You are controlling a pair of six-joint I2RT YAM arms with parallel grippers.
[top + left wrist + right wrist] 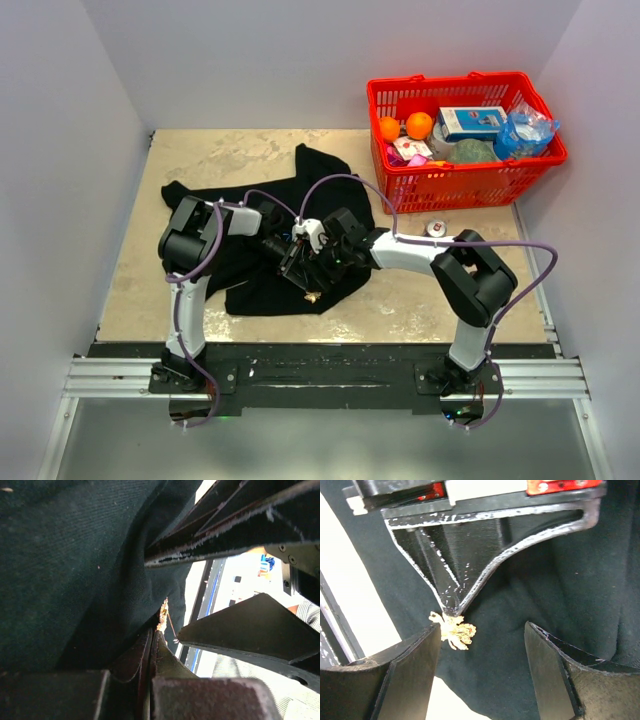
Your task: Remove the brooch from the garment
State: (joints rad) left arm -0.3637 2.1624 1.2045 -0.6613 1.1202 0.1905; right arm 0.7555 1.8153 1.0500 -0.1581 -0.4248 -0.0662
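The left gripper (451, 611) is pressed tight shut, its two black fingers meeting in one narrow point. That point comes down right at the top edge of the brooch (455, 632). Whether it nips the brooch itself or only the cloth under it cannot be told. In the left wrist view the brooch (162, 616) pokes out just past the closed fingertips (150, 647), with a thin wire-like piece hanging beside it.

The right gripper (482, 652) is spread apart and grasps nothing. Its fingers (410, 672) stand one on each side of the brooch. The brooch lies just beside the finger on the left of the right wrist view and well apart from the other finger.

The brooch is a small, ragged, gold-coloured piece with a red speck. It sits at the very edge of the garment (580, 570), a black T-shirt, where dark cloth gives way to pale table. From above, the brooch (312, 296) shows at the near hem of the garment (270, 200), below the two grippers, which meet over the cloth.

The shirt lies crumpled on the beige, stone-patterned table top (200, 160), left of centre. A small round tin (435, 229) lies off to the right. Behind the tin stands a red plastic shopping basket (450, 185) holding two oranges (419, 125), a blue and white box (470, 122) and other packets
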